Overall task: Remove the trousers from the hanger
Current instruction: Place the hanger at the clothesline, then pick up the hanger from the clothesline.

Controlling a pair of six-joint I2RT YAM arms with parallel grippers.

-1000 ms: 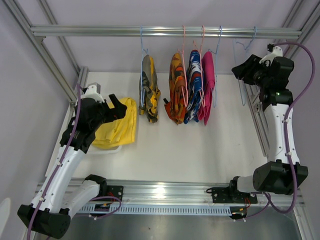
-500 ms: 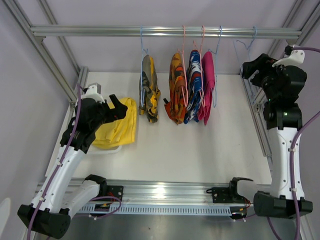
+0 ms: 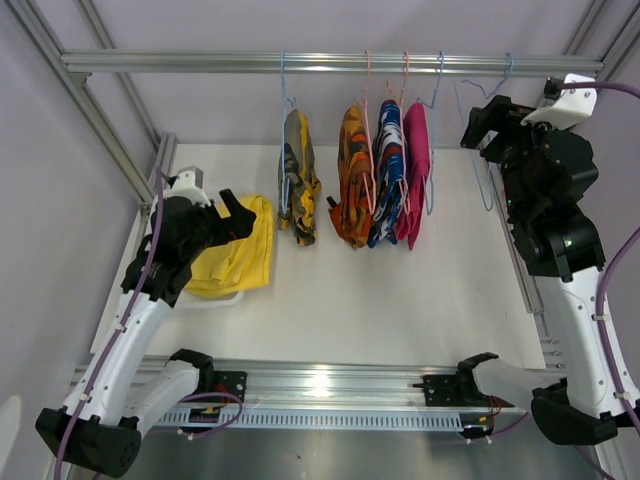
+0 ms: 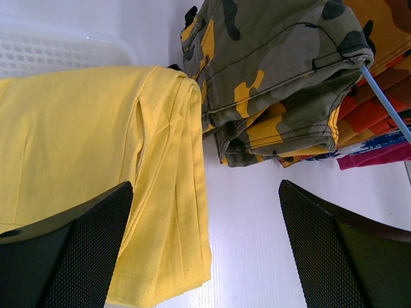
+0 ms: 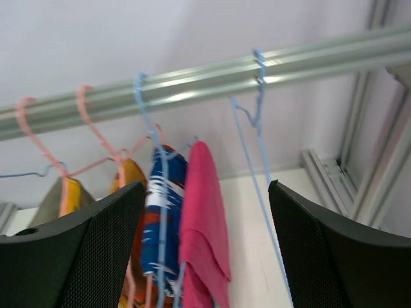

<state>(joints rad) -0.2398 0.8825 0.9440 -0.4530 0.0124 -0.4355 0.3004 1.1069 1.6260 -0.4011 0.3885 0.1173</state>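
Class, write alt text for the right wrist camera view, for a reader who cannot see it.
Small trousers hang from a metal rail: magenta pink trousers, blue-red-white patterned trousers, and more partly hidden on the left. An empty blue hanger hangs to their right. The right gripper is open and empty, its dark fingers filling the bottom corners.

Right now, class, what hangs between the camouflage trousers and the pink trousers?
Two pairs hang there: the orange patterned trousers nearer the camouflage pair, then the blue-red-white patterned trousers. The top external view shows this best.
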